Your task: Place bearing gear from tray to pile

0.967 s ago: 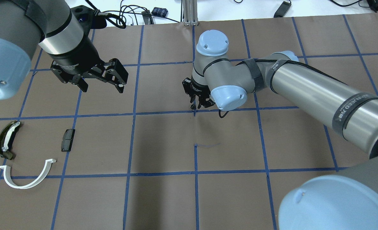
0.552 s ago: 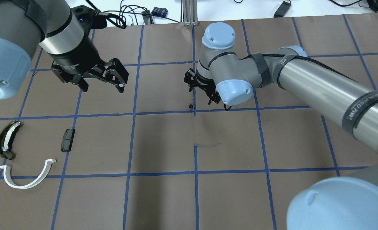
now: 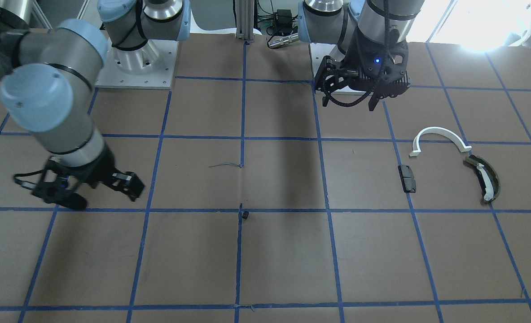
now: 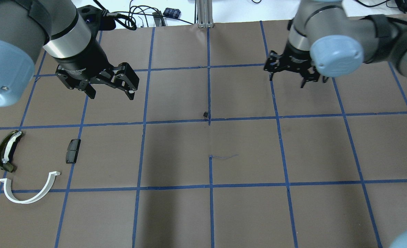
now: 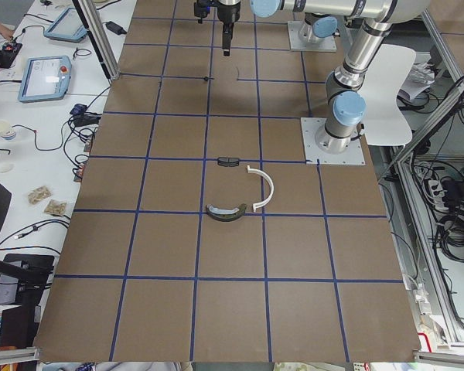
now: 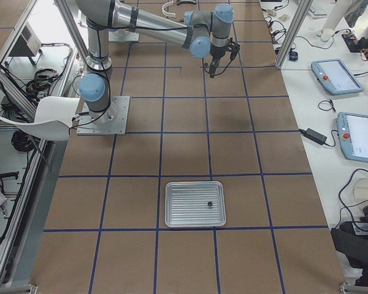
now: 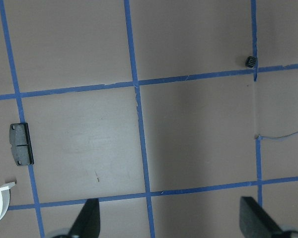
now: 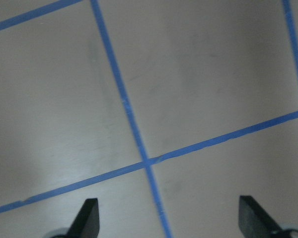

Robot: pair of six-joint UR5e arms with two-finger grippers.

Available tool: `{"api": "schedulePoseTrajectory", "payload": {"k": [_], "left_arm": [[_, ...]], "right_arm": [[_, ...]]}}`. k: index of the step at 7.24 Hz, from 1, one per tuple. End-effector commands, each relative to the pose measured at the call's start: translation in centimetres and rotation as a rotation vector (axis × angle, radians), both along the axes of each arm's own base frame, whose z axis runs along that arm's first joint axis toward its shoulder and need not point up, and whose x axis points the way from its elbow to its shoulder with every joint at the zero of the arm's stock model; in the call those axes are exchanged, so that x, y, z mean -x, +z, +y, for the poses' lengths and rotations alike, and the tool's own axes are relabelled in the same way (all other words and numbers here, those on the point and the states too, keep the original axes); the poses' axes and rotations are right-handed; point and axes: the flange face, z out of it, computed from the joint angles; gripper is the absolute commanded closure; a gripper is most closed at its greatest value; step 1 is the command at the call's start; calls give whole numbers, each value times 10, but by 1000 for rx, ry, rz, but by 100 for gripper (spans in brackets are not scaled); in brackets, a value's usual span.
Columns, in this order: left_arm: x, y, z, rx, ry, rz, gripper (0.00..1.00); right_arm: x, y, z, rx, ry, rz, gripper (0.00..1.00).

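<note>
The bearing gear (image 4: 205, 114) is a tiny black ring lying alone on the brown mat by a blue tape crossing. It also shows in the front view (image 3: 245, 216) and the left wrist view (image 7: 250, 61). The pile lies at the mat's left: a white half-ring (image 4: 29, 196), a dark olive curved piece (image 4: 6, 151) and a black block (image 4: 73, 151). My left gripper (image 4: 110, 92) hangs open and empty above the mat, behind the pile. My right gripper (image 4: 287, 81) is open and empty, well to the right of the gear.
A ribbed metal tray (image 6: 178, 211) sits far off at my right end of the table, with one small dark part (image 6: 210, 202) in it. Blue tape lines grid the mat. Cables and tablets lie beyond the far edge.
My right gripper has let go of the bearing gear at the tape crossing and swung away up and to the right. The gear stays put. My left arm has not moved.
</note>
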Motion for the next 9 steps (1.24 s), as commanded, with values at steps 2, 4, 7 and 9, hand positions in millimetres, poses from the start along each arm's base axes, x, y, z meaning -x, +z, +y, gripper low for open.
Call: {"api": "schedulePoseTrajectory", "payload": {"k": [2, 4, 7, 9], "left_arm": [[83, -39, -4, -22, -19, 90, 0], [127, -79, -34, 18, -12, 110, 0], [164, -170, -86, 40, -48, 108, 0], [197, -211, -98, 37, -47, 102, 0]], "right_arm": [[224, 10, 18, -27, 193, 39, 0], [366, -54, 26, -1, 290, 53, 0], [499, -122, 21, 75, 389, 14, 5], [545, -145, 35, 64, 408, 8, 5]]}}
